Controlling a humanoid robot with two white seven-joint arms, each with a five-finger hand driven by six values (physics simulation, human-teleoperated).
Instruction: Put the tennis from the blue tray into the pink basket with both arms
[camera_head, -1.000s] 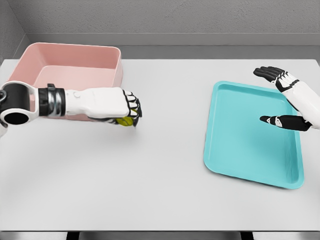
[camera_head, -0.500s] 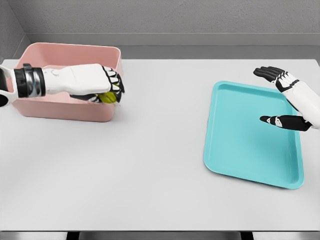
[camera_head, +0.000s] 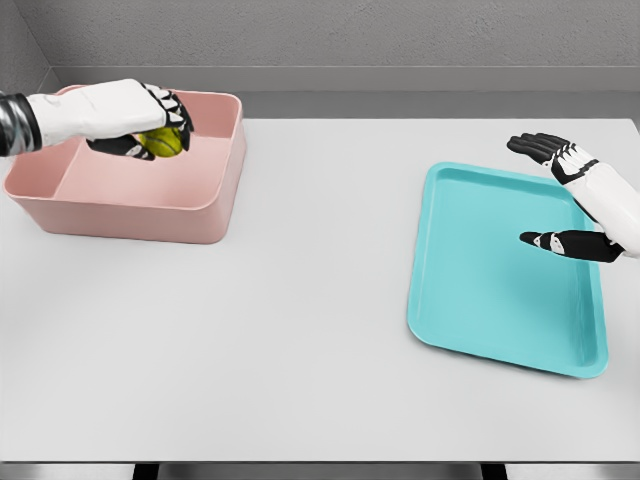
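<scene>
White surface (camera_head: 300, 330) up front, with the blue tray (camera_head: 480, 290) sitting on its right side. The right robot hand (camera_head: 565, 200) hovers over the tray's far right edge, fingers spread, holding nothing. Further back on the left is the pink basket (camera_head: 190, 215), and the left robot hand (camera_head: 150, 120) is above its inside, fingers wrapped around the yellow-green tennis ball (camera_head: 163, 143).
</scene>
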